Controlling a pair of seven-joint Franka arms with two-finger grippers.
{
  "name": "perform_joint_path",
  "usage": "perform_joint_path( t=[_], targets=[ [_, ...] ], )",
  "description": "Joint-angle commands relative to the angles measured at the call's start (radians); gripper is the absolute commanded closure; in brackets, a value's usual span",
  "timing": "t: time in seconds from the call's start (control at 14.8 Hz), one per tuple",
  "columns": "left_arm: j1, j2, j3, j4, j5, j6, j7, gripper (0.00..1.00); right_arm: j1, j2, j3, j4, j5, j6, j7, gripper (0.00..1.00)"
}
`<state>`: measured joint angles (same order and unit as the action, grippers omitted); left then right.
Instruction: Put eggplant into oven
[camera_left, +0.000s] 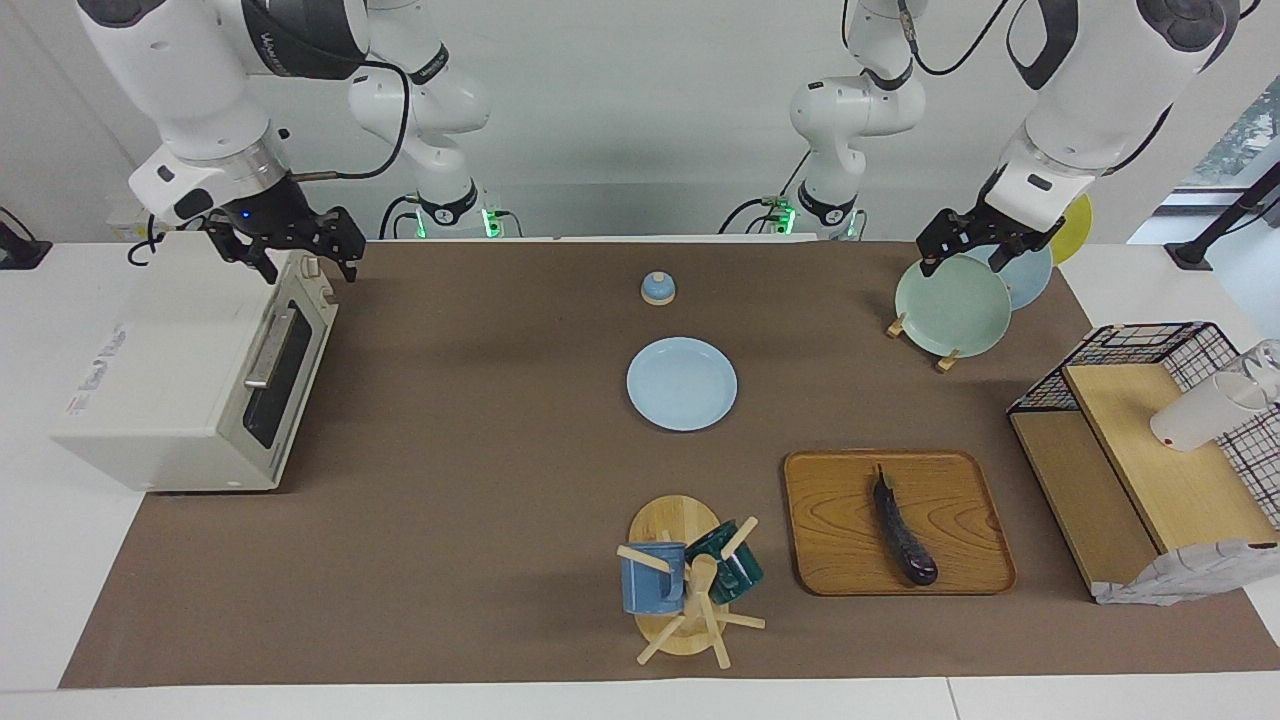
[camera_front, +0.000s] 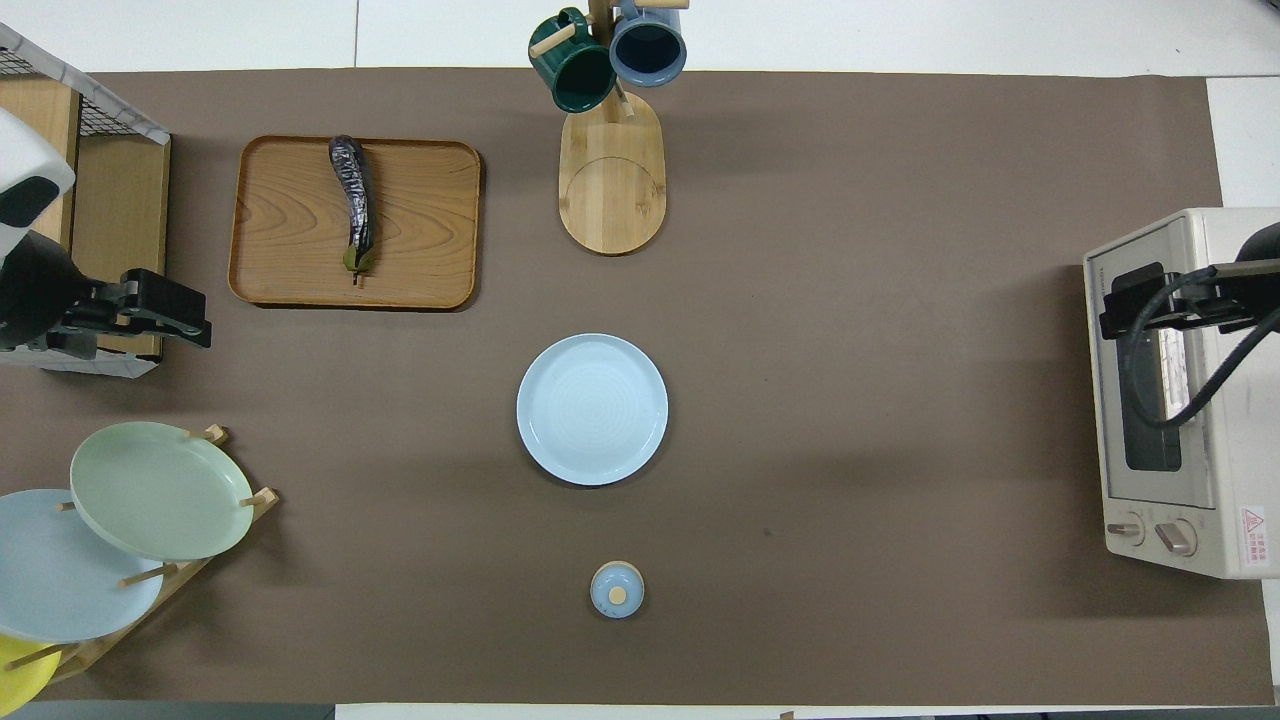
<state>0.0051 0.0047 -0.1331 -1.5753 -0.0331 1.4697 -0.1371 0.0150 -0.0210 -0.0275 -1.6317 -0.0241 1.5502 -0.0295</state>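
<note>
The eggplant (camera_left: 905, 532) lies flat on a wooden tray (camera_left: 830, 540), with nothing touching it. Its thin stem end points toward the robots. The tray sits on the brown mat of the worktop (camera_left: 480, 470), toward the left arm's end, just beside a wooden shelf with a black wire basket (camera_left: 1130, 350).

The oven (camera_left: 180, 380) stands at the right arm's end of the worktop. Its dark glass door is closed and its metal bar handle (camera_left: 267, 346) runs along the top of the door. The eggplant and the oven are well apart.

The right gripper (camera_left: 290, 245) hangs over the oven's door side (the overhead view shows it above the door's upper edge). Its jaws are spread wide and hold nothing.

The left gripper (camera_left: 975, 245) hangs near the edge of the wooden shelf, past a green plate (camera_left: 950, 305) that leans in a wooden rack. Its jaws are spread wide too, and they hold nothing.

A light blue plate (camera_left: 682, 384) lies in the middle of the mat. A small blue lid (camera_left: 657, 288) sits nearer to the robots than that plate. A mug stand (camera_left: 680, 520) with a blue mug (camera_left: 650, 580) and a green mug (camera_left: 730, 565) stands beside the tray.
</note>
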Motion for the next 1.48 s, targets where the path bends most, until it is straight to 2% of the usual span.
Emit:
perform_joint_path(
  t=[0.0,0.13,0.2,0.27,0.34,0.4,0.54,0.67,0.81,1.01,1.28,1.41],
  targets=[
    [0.006,-0.012,0.004,-0.026,-0.011,0.046,0.005,0.00,-0.012,-0.016,0.006,-0.014,-0.005,0.011,-0.004,0.00],
    [0.007,-0.012,0.006,-0.031,-0.011,0.079,0.004,0.00,-0.013,-0.016,0.006,-0.017,-0.004,0.018,-0.032,0.00],
    [0.007,-0.009,0.006,-0.032,-0.011,0.118,0.004,0.00,-0.006,-0.019,0.006,-0.031,-0.004,0.039,-0.059,0.11],
    [0.006,-0.003,0.004,-0.032,-0.011,0.136,0.004,0.00,-0.001,-0.020,0.006,-0.039,-0.005,0.077,-0.079,0.55],
    [0.001,0.008,0.004,-0.023,-0.011,0.144,0.004,0.00,0.000,-0.020,0.008,-0.051,-0.005,0.109,-0.090,0.86],
    [-0.004,0.041,0.006,-0.006,-0.013,0.147,0.002,0.00,0.002,-0.033,0.011,-0.100,-0.005,0.160,-0.102,1.00],
    [-0.005,0.128,0.003,0.073,-0.013,0.127,0.002,0.00,0.000,-0.086,0.009,-0.228,-0.005,0.247,-0.154,1.00],
    [-0.025,0.255,-0.002,0.190,-0.011,0.113,0.001,0.00,-0.013,-0.112,0.006,-0.293,-0.013,0.281,-0.141,1.00],
    [-0.034,0.375,0.001,0.260,-0.010,0.142,0.001,0.00,-0.042,-0.103,0.003,-0.300,-0.052,0.268,-0.084,1.00],
    [-0.036,0.489,0.001,0.275,-0.001,0.251,0.002,0.00,-0.087,-0.077,0.004,-0.324,-0.119,0.268,0.049,1.00],
    [-0.059,0.682,0.006,0.365,0.018,0.403,0.004,0.00,-0.105,-0.031,0.006,-0.321,-0.209,0.281,0.042,1.00],
    [-0.062,0.690,0.003,0.339,0.071,0.473,0.004,0.00,-0.134,-0.016,0.006,-0.330,-0.209,0.324,-0.004,1.00]
  ],
)
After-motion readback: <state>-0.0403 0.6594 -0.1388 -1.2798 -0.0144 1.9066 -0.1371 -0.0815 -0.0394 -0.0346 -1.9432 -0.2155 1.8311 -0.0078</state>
